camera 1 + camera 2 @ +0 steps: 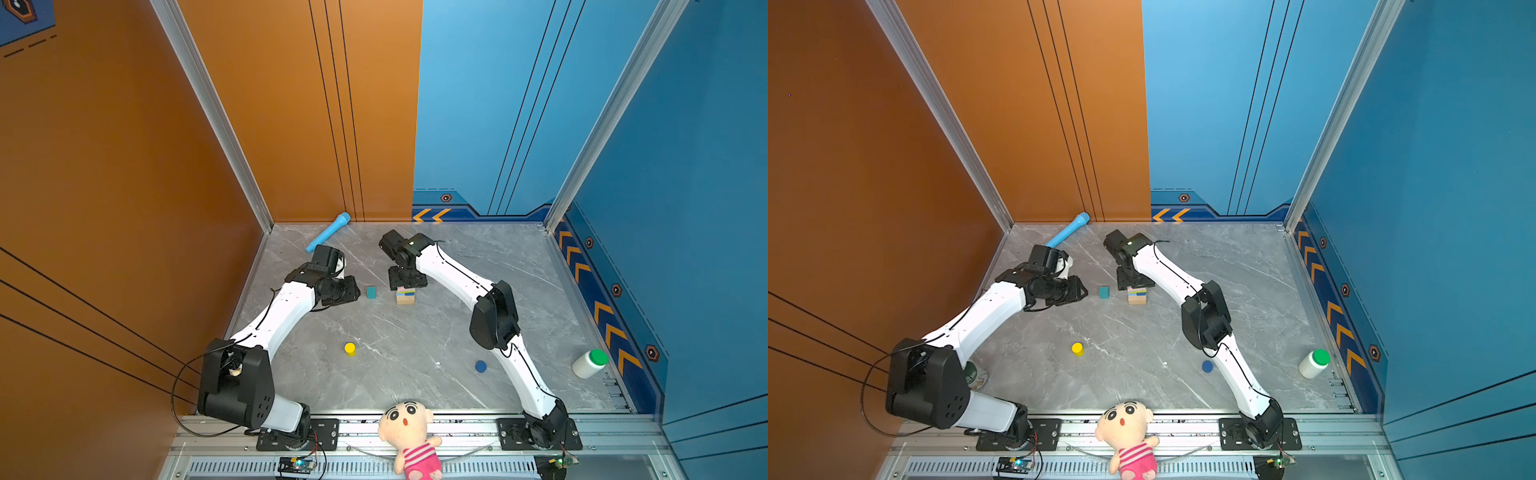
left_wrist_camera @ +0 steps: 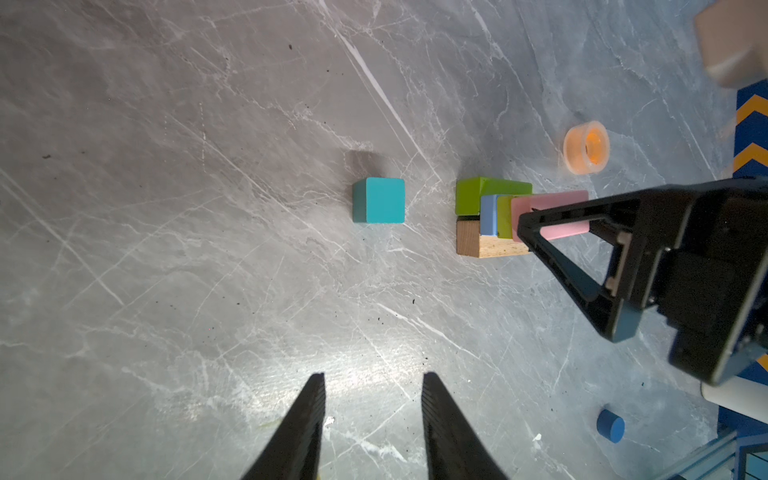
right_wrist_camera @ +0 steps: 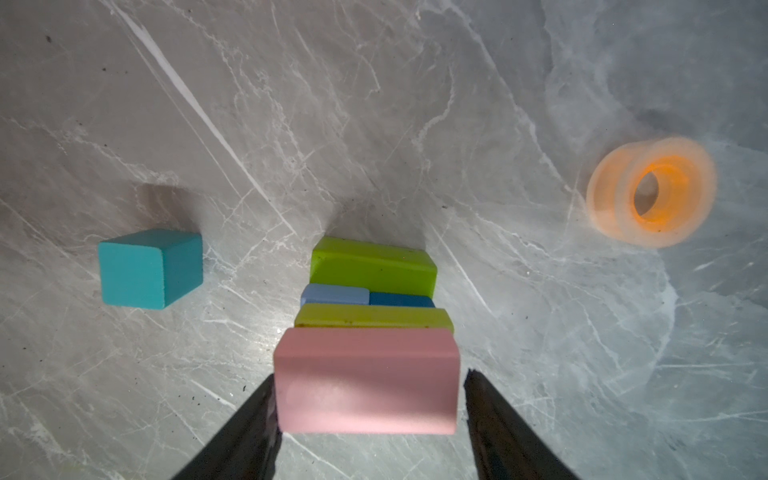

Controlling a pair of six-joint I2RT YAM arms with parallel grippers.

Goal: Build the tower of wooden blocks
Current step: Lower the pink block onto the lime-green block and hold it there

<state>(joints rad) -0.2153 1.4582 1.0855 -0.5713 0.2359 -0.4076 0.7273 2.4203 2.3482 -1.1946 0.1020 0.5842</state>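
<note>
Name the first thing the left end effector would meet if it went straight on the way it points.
Probably the teal cube, straight ahead of the left end effector; nothing lies between, though depth is unclear.

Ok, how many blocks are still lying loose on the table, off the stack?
3: a teal cube just left of the stack in both top views, a yellow cylinder nearer the front, and a dark blue cylinder beside the right arm. The arms may hide others.

No words or numbers can be read anywhere in the cell. Orange chevrons (image 1: 432,215) and small hexagon emblems (image 1: 446,198) mark the base band of the blue wall (image 1: 498,124). The print on a can (image 1: 974,377) is too small to read.
</note>
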